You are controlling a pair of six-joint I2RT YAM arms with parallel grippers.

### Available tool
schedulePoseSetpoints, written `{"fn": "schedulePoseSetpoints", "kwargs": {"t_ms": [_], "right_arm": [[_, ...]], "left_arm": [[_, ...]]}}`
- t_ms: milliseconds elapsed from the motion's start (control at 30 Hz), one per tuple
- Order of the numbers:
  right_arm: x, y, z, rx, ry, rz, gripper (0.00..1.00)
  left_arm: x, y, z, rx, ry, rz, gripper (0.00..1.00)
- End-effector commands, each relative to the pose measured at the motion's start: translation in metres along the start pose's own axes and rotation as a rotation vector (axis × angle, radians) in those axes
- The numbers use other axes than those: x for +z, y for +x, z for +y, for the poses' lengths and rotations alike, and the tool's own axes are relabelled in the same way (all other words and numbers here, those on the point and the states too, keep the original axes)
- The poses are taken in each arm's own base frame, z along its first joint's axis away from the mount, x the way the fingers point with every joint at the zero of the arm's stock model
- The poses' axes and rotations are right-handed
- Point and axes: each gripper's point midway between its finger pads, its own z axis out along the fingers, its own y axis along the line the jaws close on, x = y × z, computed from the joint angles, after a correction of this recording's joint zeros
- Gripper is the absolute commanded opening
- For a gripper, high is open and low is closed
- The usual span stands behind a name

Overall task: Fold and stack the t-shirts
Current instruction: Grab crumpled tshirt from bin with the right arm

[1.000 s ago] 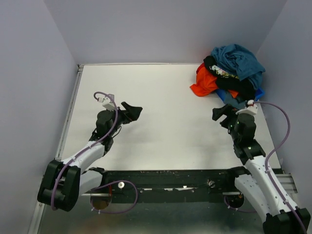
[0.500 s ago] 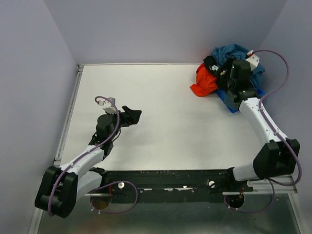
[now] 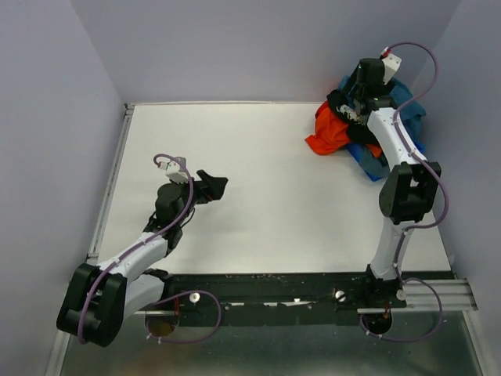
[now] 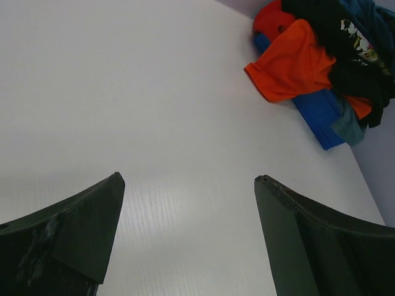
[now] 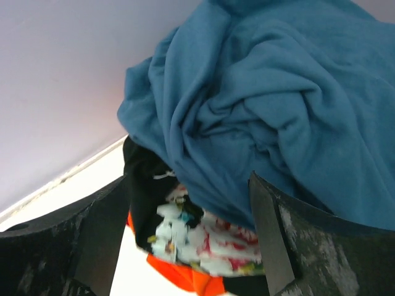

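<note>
The t-shirts lie in one crumpled heap at the table's back right corner. The teal-blue one (image 3: 405,103) (image 5: 278,105) is on top, over the black floral one (image 3: 347,111) (image 5: 203,243). The orange-red one (image 3: 325,133) (image 4: 290,61) and the bright blue one (image 3: 374,166) (image 4: 321,117) lie underneath. My right gripper (image 3: 356,98) (image 5: 188,191) hangs over the heap, open. Its fingers straddle the teal shirt's lower fold and the floral print without pinching them. My left gripper (image 3: 215,185) (image 4: 188,182) is open above bare table at mid left, holding nothing.
The white table (image 3: 274,180) is boxed in by a lilac back wall (image 3: 258,47) and side walls, and the right wall runs close beside the heap. A metal rail (image 3: 109,188) runs along the left edge. A black mounting bar (image 3: 274,283) crosses the front.
My right arm has swung from the front right of the table out to the back corner, so its gripper now sits over the shirt heap. The left arm has barely moved.
</note>
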Motion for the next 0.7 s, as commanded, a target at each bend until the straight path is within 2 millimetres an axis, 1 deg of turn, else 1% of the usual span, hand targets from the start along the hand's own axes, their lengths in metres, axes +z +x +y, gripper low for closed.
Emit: {"fn": "schedulePoseSetpoints", "kwargs": {"t_ms": [0,33,67,133,167,200,233,267,300,367,433,500,533,600,667], "right_arm": [[0.031,0.016,-0.024,-0.097,0.132,0.049,0.83],[0.035,0.016,-0.025,-0.105,0.144,0.048,0.82],[0.04,0.016,-0.026,-0.104,0.148,0.046,0.79],[0.046,0.014,-0.026,-0.11,0.145,0.038,0.6],[0.046,0.01,-0.026,-0.118,0.144,0.034,0.48],[0.042,0.002,-0.026,-0.124,0.146,0.02,0.38],[0.036,-0.007,-0.027,-0.116,0.146,0.0,0.31],[0.028,-0.018,-0.027,-0.106,0.143,-0.028,0.27],[0.019,-0.03,-0.027,-0.102,0.134,-0.055,0.24],[0.001,-0.047,-0.027,-0.1,0.111,-0.089,0.22],[-0.02,-0.067,-0.023,-0.098,0.074,-0.12,0.14],[-0.044,-0.085,-0.019,-0.091,0.035,-0.149,0.13],[-0.06,-0.097,-0.014,-0.089,0.006,-0.173,0.1],[-0.091,-0.117,-0.002,-0.111,-0.051,-0.218,0.09],[-0.125,-0.136,0.017,-0.152,-0.125,-0.271,0.08]], "left_arm": [[0.004,-0.003,-0.008,0.01,0.035,-0.005,0.97],[0.004,-0.004,-0.008,0.01,0.035,-0.005,0.97],[0.004,-0.003,-0.008,0.009,0.035,-0.003,0.97],[0.004,-0.003,-0.008,0.011,0.036,-0.004,0.97],[0.004,-0.003,-0.008,0.011,0.036,-0.004,0.97],[0.004,-0.004,-0.008,0.013,0.037,-0.006,0.97],[0.004,-0.004,-0.008,0.014,0.036,-0.004,0.97],[0.003,-0.004,-0.008,0.014,0.036,-0.008,0.97],[0.003,-0.004,-0.008,0.016,0.035,-0.009,0.97],[0.003,-0.005,-0.008,0.016,0.036,-0.01,0.97],[0.003,-0.005,-0.009,0.016,0.038,-0.01,0.97],[0.003,-0.006,-0.009,0.015,0.041,-0.012,0.96],[0.003,-0.005,-0.009,0.017,0.042,-0.01,0.96],[0.003,-0.005,-0.01,0.015,0.044,-0.01,0.96],[0.003,-0.005,-0.01,0.016,0.047,-0.01,0.96]]}}
